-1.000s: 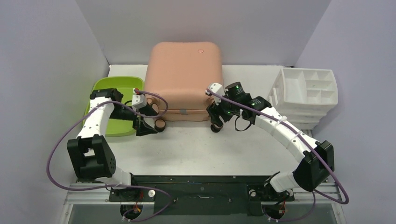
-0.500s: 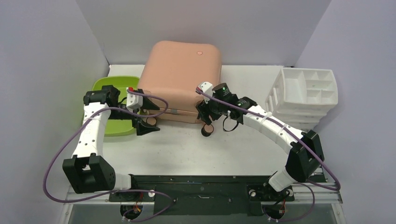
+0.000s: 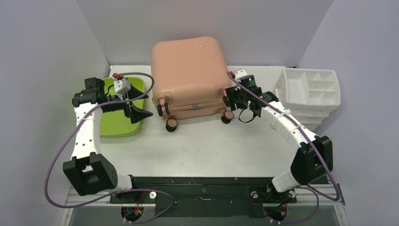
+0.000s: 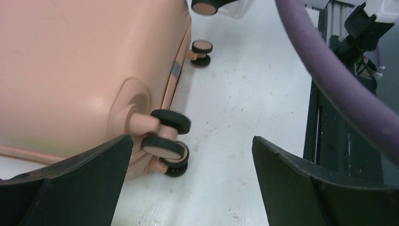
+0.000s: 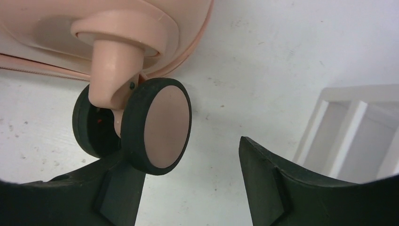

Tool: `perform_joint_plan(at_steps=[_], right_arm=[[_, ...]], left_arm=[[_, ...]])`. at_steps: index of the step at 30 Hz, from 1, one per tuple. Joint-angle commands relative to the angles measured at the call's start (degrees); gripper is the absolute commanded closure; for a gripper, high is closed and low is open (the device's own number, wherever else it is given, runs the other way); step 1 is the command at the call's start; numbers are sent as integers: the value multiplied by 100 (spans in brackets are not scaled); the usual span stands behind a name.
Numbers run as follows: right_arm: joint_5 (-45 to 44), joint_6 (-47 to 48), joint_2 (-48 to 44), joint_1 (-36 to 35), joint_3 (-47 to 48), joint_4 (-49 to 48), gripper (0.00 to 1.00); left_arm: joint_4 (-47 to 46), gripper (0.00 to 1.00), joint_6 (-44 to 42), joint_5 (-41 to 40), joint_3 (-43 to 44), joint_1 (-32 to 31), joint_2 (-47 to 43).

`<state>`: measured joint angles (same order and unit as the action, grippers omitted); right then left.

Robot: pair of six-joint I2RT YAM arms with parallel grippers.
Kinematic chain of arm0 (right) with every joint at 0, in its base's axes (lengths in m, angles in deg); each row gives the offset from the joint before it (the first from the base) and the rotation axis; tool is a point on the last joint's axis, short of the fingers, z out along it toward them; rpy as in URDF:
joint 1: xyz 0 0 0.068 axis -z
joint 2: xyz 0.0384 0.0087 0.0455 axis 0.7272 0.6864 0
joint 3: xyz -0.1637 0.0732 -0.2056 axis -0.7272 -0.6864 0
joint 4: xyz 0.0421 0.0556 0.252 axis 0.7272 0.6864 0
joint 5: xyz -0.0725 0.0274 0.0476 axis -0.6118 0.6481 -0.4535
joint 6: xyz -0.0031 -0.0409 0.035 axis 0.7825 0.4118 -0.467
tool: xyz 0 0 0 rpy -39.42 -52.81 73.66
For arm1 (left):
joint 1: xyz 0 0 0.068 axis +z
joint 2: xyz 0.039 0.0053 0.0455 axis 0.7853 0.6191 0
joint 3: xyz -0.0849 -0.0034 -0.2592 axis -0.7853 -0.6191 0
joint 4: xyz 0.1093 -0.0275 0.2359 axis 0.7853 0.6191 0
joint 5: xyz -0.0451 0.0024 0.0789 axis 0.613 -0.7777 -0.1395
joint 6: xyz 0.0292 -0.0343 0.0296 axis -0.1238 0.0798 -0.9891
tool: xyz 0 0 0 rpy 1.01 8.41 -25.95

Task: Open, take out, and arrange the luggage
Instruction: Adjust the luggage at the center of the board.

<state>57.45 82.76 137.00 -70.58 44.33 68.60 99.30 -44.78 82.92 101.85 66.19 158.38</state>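
The salmon-pink luggage (image 3: 188, 70) lies shut at the back middle of the table, with its wheeled end toward me and turned slightly. My left gripper (image 3: 141, 107) hangs open just left of its left casters (image 3: 171, 124), touching nothing. In the left wrist view the shell (image 4: 70, 61) and casters (image 4: 164, 141) lie beside the left finger, and bare table shows between the jaws of that gripper (image 4: 190, 174). My right gripper (image 3: 231, 100) is open at the right caster (image 3: 227, 115). In its wrist view that caster (image 5: 157, 125) rests against the left finger (image 5: 113, 188), with a gap to the other.
A lime-green tub (image 3: 115, 122) sits at the left under my left arm. A white drawer organizer (image 3: 310, 92) stands at the right against the wall. Grey walls close in the back and both sides. The black base rail (image 3: 202, 186) runs along the near edge.
The luggage has turned, its right corner swinging back and its wheels showing more. My left gripper pulled back left from the casters. My right gripper moved right and back alongside the right caster.
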Motion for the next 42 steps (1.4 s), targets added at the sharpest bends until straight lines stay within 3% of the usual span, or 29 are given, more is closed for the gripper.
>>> perform_joint_plan(at_steps=[1,2,3,7,10,12,17,21,30,38,42], right_arm=[[-1258,-108,-539,248,259,-1839,35],[-1256,-99,-615,215,210,-1886,35],[-1257,-94,-798,152,93,-1914,35],[-1337,95,-1394,-315,-274,-2074,35],[-1515,460,-1883,-730,-547,-2280,35],[-1067,529,-2045,-882,-592,-2171,35],[1410,535,-2008,-1055,-413,-1541,35],[2251,446,-1849,-1331,-788,-1939,36],[2267,687,-652,-1955,-1001,-2540,38],[2963,95,396,-1966,-1348,-4430,38],[3040,-287,867,-1967,-1153,-4445,38]], left_arm=[[-3194,4,3661,-1308,-391,-128,-316],[-4471,4,4586,-1714,-615,-231,-456],[-5381,4,4851,-2366,-1005,-262,-744],[-6786,4,5859,-3127,-1588,-361,-1086],[-6964,4,6309,-3254,-1466,-490,-860],[-6969,4,6407,-3451,-1407,-664,-690],[-6859,4,6242,-3793,-1392,-1217,-336],[-6852,4,6379,-3619,-1397,-1482,-15],[-6708,4,6261,-3193,-1522,-2296,230],[-6925,4,6403,-2736,-1717,-2711,343],[-7167,4,6646,-2436,-1882,-2765,365]])
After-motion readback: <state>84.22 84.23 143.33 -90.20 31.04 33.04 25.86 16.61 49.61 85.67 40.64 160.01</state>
